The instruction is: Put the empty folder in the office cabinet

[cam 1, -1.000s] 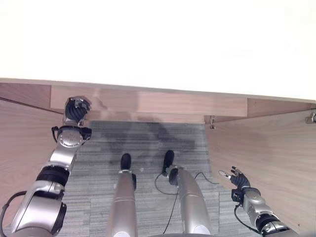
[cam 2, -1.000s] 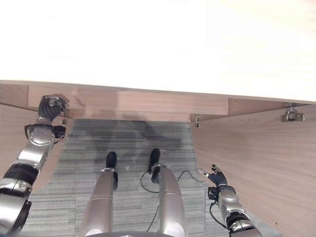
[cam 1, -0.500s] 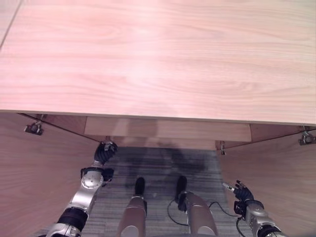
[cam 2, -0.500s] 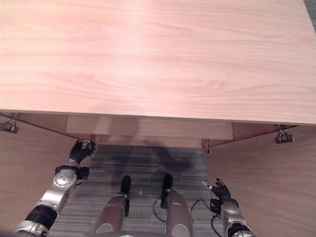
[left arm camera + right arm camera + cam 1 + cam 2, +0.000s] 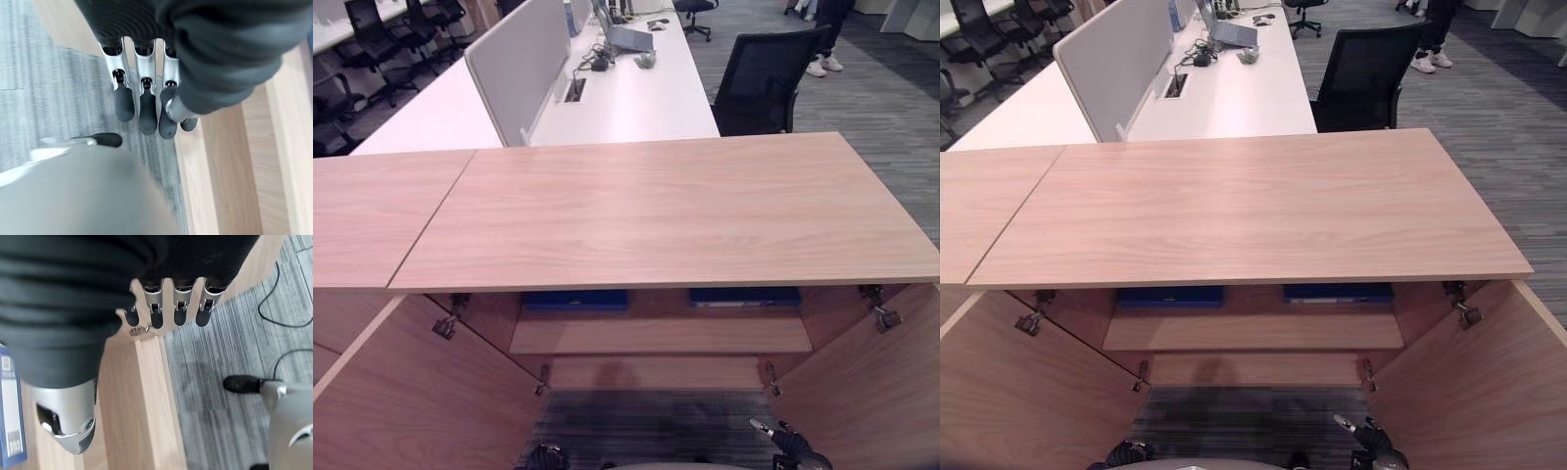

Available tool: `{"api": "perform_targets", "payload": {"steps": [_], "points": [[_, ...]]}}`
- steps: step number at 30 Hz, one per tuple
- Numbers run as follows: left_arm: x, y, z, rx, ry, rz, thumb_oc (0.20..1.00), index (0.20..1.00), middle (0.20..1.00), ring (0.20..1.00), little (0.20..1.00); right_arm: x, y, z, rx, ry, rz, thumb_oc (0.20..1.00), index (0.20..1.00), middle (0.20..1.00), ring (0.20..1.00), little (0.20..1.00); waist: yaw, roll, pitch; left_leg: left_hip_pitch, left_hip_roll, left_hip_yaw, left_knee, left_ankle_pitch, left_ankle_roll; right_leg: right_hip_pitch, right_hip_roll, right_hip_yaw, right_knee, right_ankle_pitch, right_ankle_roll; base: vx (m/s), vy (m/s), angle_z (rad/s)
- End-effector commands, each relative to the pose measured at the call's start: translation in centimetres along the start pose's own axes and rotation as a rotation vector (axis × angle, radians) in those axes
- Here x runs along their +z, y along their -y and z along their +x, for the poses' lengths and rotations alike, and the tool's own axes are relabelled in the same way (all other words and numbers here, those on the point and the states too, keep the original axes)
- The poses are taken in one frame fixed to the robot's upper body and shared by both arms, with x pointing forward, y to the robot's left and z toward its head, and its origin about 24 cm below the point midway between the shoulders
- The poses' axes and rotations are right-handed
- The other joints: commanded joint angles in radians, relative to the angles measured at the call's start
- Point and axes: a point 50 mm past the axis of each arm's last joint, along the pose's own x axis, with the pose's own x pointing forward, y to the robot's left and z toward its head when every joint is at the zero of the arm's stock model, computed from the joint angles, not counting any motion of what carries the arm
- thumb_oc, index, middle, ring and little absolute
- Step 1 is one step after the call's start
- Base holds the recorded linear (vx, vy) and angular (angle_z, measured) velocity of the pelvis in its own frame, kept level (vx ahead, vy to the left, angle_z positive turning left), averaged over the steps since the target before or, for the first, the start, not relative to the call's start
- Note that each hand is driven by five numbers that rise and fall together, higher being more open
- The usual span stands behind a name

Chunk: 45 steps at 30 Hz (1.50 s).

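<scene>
The office cabinet (image 5: 656,211) stands in front of me with both doors swung open. Two blue folders lie flat on its upper shelf, one at the left (image 5: 576,299) and one at the right (image 5: 744,296). Part of a blue folder (image 5: 10,406) also shows at the edge of the right wrist view. My left hand (image 5: 142,105) hangs low over the carpet by the cabinet's base, fingers curled nearly shut, holding nothing. My right hand (image 5: 176,308) hangs near the right door's hinge, fingers spread and empty. Both hands peek in low in the head views, left hand (image 5: 548,458) and right hand (image 5: 790,443).
The open left door (image 5: 421,392) and right door (image 5: 871,392) flank me on either side. A bare lower shelf (image 5: 661,335) sits under the folders. Behind the cabinet are a white desk (image 5: 626,98) with a divider, a black chair (image 5: 769,78) and a person's shoes (image 5: 822,67).
The camera has tilted up from the carpet to the cabinet top and the office behind. My left hand has come away from the left door's edge, staying at about the same height.
</scene>
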Motion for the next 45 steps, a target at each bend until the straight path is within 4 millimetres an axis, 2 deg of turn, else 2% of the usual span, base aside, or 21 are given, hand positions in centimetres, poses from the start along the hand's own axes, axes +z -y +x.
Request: {"api": "perform_targets", "payload": {"steps": [1, 6, 8, 9, 11, 13, 15, 18, 21, 23, 24, 27, 29, 31, 32, 33, 34, 36, 39, 43, 45], "points": [[2.4, -2.2, 0.4, 0.042, 0.070, -0.025, 1.000, 1.000, 1.000, 1.000, 1.000, 0.3, -0.8, 0.1, 0.020, 0.009, 0.009, 1.000, 1.000, 1.000, 1.000, 1.000, 0.019, -0.061, 0.049, -0.061, -0.007, -0.038, -0.049, 0.133, -0.044, 0.019, -0.051, -0.017, 0.111, -0.089, 0.056, 0.02, -0.088, 0.14], [3.3, -2.4, 0.4, 0.060, 0.114, -0.071, 1.000, 1.000, 1.000, 1.000, 1.000, 0.6, -0.7, 0.1, 0.018, 0.021, 0.042, 1.000, 1.000, 1.000, 1.000, 1.000, 0.039, -0.049, 0.064, -0.064, 0.010, -0.070, -0.038, 0.169, -0.083, 0.069, -0.038, -0.057, 0.101, -0.119, 0.033, -0.06, -0.076, 0.26], [4.2, -2.5, 0.5, 0.067, 0.148, -0.111, 1.000, 1.000, 1.000, 1.000, 1.000, 1.2, -0.6, 0.2, 0.016, 0.042, 0.036, 1.000, 1.000, 1.000, 1.000, 1.000, 0.051, -0.053, 0.073, -0.094, 0.014, -0.075, -0.010, 0.217, -0.105, 0.078, -0.036, -0.071, 0.071, -0.108, 0.033, -0.15, -0.049, 0.34], [4.6, -2.5, 0.5, 0.068, 0.163, -0.114, 1.000, 1.000, 1.000, 1.000, 1.000, 1.7, -0.6, 0.3, 0.016, 0.054, 0.033, 1.000, 1.000, 1.000, 1.000, 1.000, 0.049, -0.061, 0.080, -0.117, 0.009, -0.064, 0.023, 0.211, -0.102, 0.069, -0.042, -0.075, 0.071, -0.099, 0.034, -0.23, -0.052, 0.26], [5.2, -2.5, 0.5, 0.069, 0.180, -0.113, 1.000, 1.000, 1.000, 1.000, 1.000, 2.2, -0.7, 0.4, 0.013, 0.067, 0.033, 1.000, 1.000, 1.000, 1.000, 1.000, 0.045, -0.073, 0.088, -0.138, 0.006, -0.032, 0.067, 0.197, -0.093, 0.055, -0.051, -0.079, 0.078, -0.092, 0.033, -0.18, -0.026, 0.19], [5.8, -2.4, 0.5, 0.058, 0.206, -0.122, 1.000, 1.000, 1.000, 1.000, 1.000, 2.7, -0.6, 0.5, 0.011, 0.080, 0.038, 1.000, 1.000, 1.000, 1.000, 1.000, 0.033, -0.096, 0.091, -0.134, 0.003, 0.035, 0.161, 0.125, -0.063, 0.018, -0.075, -0.080, 0.102, -0.080, 0.028, -0.18, -0.025, 0.04], [5.8, -2.1, 0.5, 0.048, 0.214, -0.118, 1.000, 1.000, 1.000, 1.000, 1.000, 2.7, -0.2, 0.5, 0.004, 0.073, 0.060, 1.000, 1.000, 1.000, 1.000, 1.000, 0.011, -0.111, 0.084, -0.086, -0.009, 0.053, 0.285, 0.052, -0.048, -0.011, -0.093, -0.066, 0.136, -0.072, 0.016, -0.16, 0.014, -0.03], [5.5, -1.8, 0.5, 0.042, 0.204, -0.122, 1.000, 1.000, 1.000, 1.000, 1.000, 2.3, 0.0, 0.4, -0.001, 0.064, 0.071, 1.000, 1.000, 1.000, 1.000, 1.000, -0.008, -0.104, 0.078, -0.037, 0.004, 0.057, 0.311, 0.019, -0.049, -0.022, -0.091, -0.059, 0.153, -0.074, 0.014, -0.05, 0.089, 0.02], [5.3, -1.6, 0.5, 0.045, 0.190, -0.120, 1.000, 1.000, 1.000, 1.000, 1.000, 1.3, 0.4, 0.3, -0.014, 0.029, 0.081, 1.000, 1.000, 1.000, 1.000, 1.000, -0.035, -0.087, 0.061, 0.027, 0.028, 0.046, 0.247, 0.021, -0.055, -0.042, -0.094, -0.054, 0.184, -0.068, 0.024, -0.04, 0.152, 0.17], [5.2, -1.5, 0.6, 0.038, 0.183, -0.074, 1.000, 1.000, 1.000, 1.000, 1.000, 0.1, 0.8, 0.1, -0.027, -0.013, 0.090, 1.000, 1.000, 1.000, 1.000, 1.000, -0.054, -0.076, 0.043, 0.088, 0.035, 0.083, 0.141, -0.038, -0.052, -0.063, -0.107, -0.057, 0.199, -0.050, 0.040, -0.04, 0.147, 0.04], [5.1, -1.4, 0.6, 0.038, 0.183, -0.074, 1.000, 1.000, 1.000, 1.000, 1.000, 0.1, 0.8, 0.1, -0.027, -0.014, 0.090, 1.000, 1.000, 1.000, 1.000, 1.000, -0.052, -0.075, 0.043, 0.091, 0.035, 0.085, 0.138, -0.038, -0.051, -0.063, -0.106, -0.055, 0.198, -0.049, 0.040, -0.09, 0.205, 0.02], [5.0, -1.5, 0.6, 0.034, 0.178, -0.051, 1.000, 1.000, 1.000, 1.000, 1.000, -0.5, 1.1, 0.0, -0.048, -0.029, 0.142, 1.000, 1.000, 1.000, 1.000, 1.000, -0.065, -0.085, 0.033, 0.118, -0.010, 0.097, 0.043, -0.091, -0.018, -0.097, -0.139, -0.036, 0.165, 0.035, 0.075, -0.10, 0.154, 0.03], [4.9, -1.5, 0.6, 0.035, 0.175, -0.043, 1.000, 1.000, 1.000, 1.000, 1.000, -0.6, 1.2, 0.0, -0.051, -0.032, 0.153, 1.000, 1.000, 1.000, 1.000, 1.000, -0.066, -0.088, 0.033, 0.125, -0.021, 0.097, 0.022, -0.095, -0.010, -0.104, -0.145, -0.029, 0.149, 0.057, 0.083, -0.08, 0.108, -0.05], [5.2, -1.9, 0.6, 0.048, 0.181, -0.034, 1.000, 1.000, 1.000, 1.000, 1.000, -0.3, 0.8, 0.1, -0.048, -0.032, 0.173, 1.000, 1.000, 1.000, 1.000, 1.000, -0.069, -0.093, 0.050, 0.117, -0.047, 0.080, -0.008, -0.086, 0.011, -0.141, -0.161, -0.006, 0.127, 0.103, 0.115, -0.20, 0.159, -0.19], [5.3, -1.9, 0.6, 0.048, 0.182, -0.034, 1.000, 1.000, 1.000, 1.000, 1.000, -0.3, 0.8, 0.1, -0.048, -0.032, 0.173, 1.000, 1.000, 1.000, 1.000, 1.000, -0.069, -0.093, 0.050, 0.116, -0.047, 0.080, -0.008, -0.086, 0.011, -0.143, -0.161, -0.005, 0.128, 0.103, 0.115, -0.29, 0.153, -0.18], [5.8, -2.4, 0.6, 0.065, 0.192, -0.030, 1.000, 1.000, 1.000, 1.000, 1.000, 0.5, 0.0, 0.3, -0.025, -0.015, 0.173, 1.000, 1.000, 1.000, 1.000, 1.000, -0.080, -0.095, 0.072, 0.087, -0.053, 0.074, 0.003, -0.075, 0.026, -0.171, -0.145, 0.075, 0.166, 0.084, 0.127, -0.16, 0.070, 0.00], [5.9, -2.4, 0.6, 0.065, 0.193, -0.031, 1.000, 1.000, 1.000, 1.000, 1.000, 0.5, 0.0, 0.3, -0.025, -0.014, 0.173, 1.000, 1.000, 1.000, 1.000, 1.000, -0.076, -0.096, 0.072, 0.085, -0.054, 0.078, 0.005, -0.078, 0.026, -0.177, -0.145, 0.080, 0.173, 0.080, 0.127, -0.23, 0.109, 0.11], [6.2, -3.0, 0.7, 0.082, 0.198, -0.032, 1.000, 1.000, 1.000, 1.000, 1.000, 0.6, -0.7, 0.3, 0.001, -0.003, 0.174, 1.000, 1.000, 1.000, 1.000, 1.000, -0.070, -0.104, 0.077, 0.040, -0.069, 0.064, 0.028, -0.066, 0.043, -0.147, -0.098, 0.189, 0.213, 0.019, 0.119, -0.18, 0.092, 0.22], [6.0, -3.4, 0.7, 0.097, 0.185, -0.043, 1.000, 1.000, 1.000, 1.000, 1.000, 0.0, -1.1, 0.1, 0.011, -0.010, 0.179, 1.000, 1.000, 1.000, 1.000, 1.000, -0.047, -0.114, 0.052, 0.009, -0.085, 0.017, 0.029, -0.045, 0.053, -0.067, -0.056, 0.254, 0.215, -0.047, 0.099, -0.08, 0.043, 0.42], [5.6, -3.4, 0.6, 0.109, 0.177, -0.058, 1.000, 1.000, 1.000, 1.000, 1.000, -0.4, -1.7, 0.1, 0.031, -0.022, 0.141, 1.000, 1.000, 1.000, 1.000, 1.000, -0.017, -0.120, 0.015, 0.003, -0.087, -0.040, -0.007, -0.010, 0.039, -0.024, -0.043, 0.232, 0.157, -0.056, 0.081, 0.03, -0.052, 1.05], [6.0, -3.3, 0.7, 0.113, 0.189, -0.066, 1.000, 1.000, 1.000, 1.000, 1.000, -0.4, -2.2, 0.0, 0.048, -0.016, 0.106, 1.000, 1.000, 1.000, 1.000, 1.000, 0.007, -0.121, 0.016, -0.007, -0.085, -0.091, -0.011, 0.008, 0.022, 0.010, -0.045, 0.173, 0.119, -0.068, 0.072, 0.00, -0.056, 1.18]]}}
